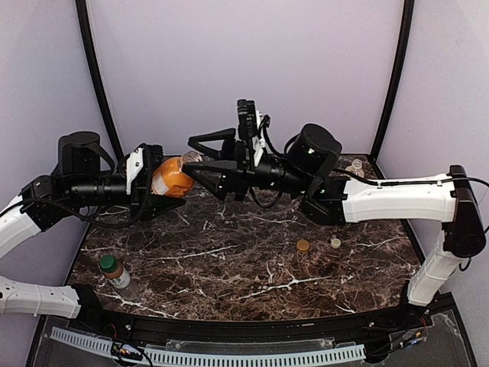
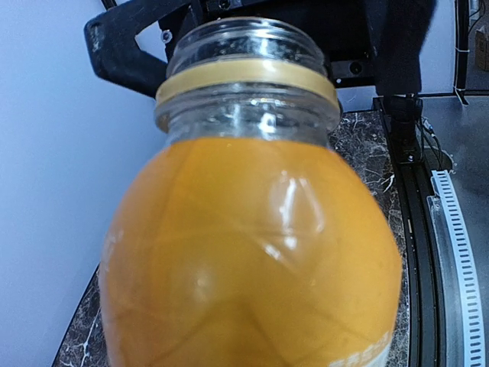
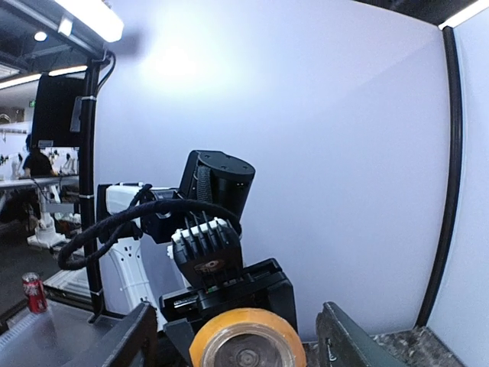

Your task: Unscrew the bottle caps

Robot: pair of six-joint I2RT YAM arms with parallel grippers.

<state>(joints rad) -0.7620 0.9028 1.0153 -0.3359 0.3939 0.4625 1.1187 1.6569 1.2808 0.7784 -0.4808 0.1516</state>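
Pale lilac walls (image 1: pixel 244 53) fill the upper frame behind a dark, white-veined marble tabletop (image 1: pixel 229 264), black poles (image 1: pixel 95 76) rise at both sides, and a strip light (image 3: pixel 88 17) glows in the right wrist view's upper left.

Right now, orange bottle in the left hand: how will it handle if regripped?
Probably slippery: the orange bottle has a glossy, rounded body with glare. Likely light: it is held sideways, uncapped, and nothing spills. Set down on its side, it would probably roll.

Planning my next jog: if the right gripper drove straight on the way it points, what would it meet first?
The open mouth of the orange bottle, which the left gripper holds sideways. It sits between the right gripper's spread fingers, so contact would probably come almost at once, though depth is unclear.
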